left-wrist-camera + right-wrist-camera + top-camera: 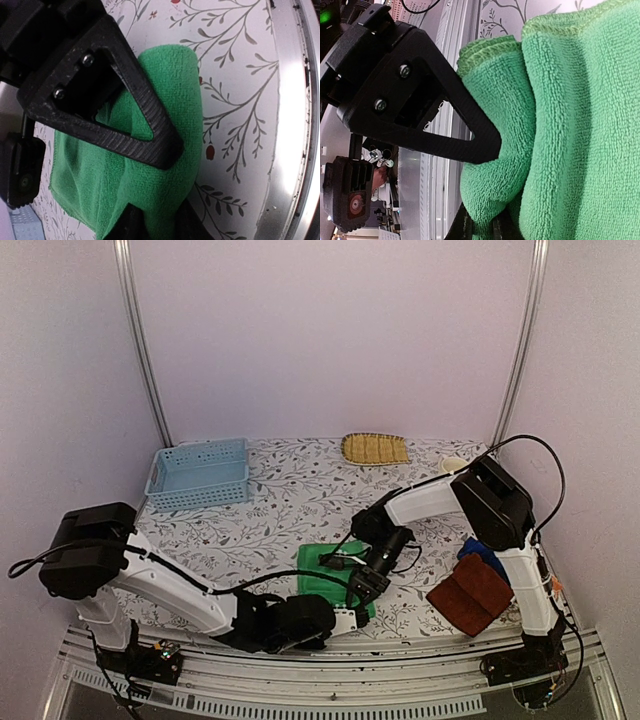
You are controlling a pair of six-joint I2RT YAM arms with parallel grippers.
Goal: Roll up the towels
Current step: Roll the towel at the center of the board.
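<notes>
At the far left of the flower-patterned table (290,490) stands one pale blue perforated basket (198,473), well apart from the cloths.

Toward the middle, near the front edge, lies the one green towel (322,562). It is bright green terry with a stitched hem, partly folded over itself, so thick rounded layers show in both wrist views. The left gripper (352,618) reaches in from the near side and its two fingers pinch a bunched fold of the green towel (175,90) close to the table's metal rim. Just beside it, the right gripper (368,585) comes down from the far side. Its fingers are pressed nearly together on a doubled edge of the same green towel (580,125).

One yellow woven tray (374,448) sits at the back, right of centre.

At the right, by the right arm's base, one reddish-brown towel (470,595) lies folded, touching one royal blue towel (485,558) that is half hidden behind it. That makes three towels clearly visible.
</notes>
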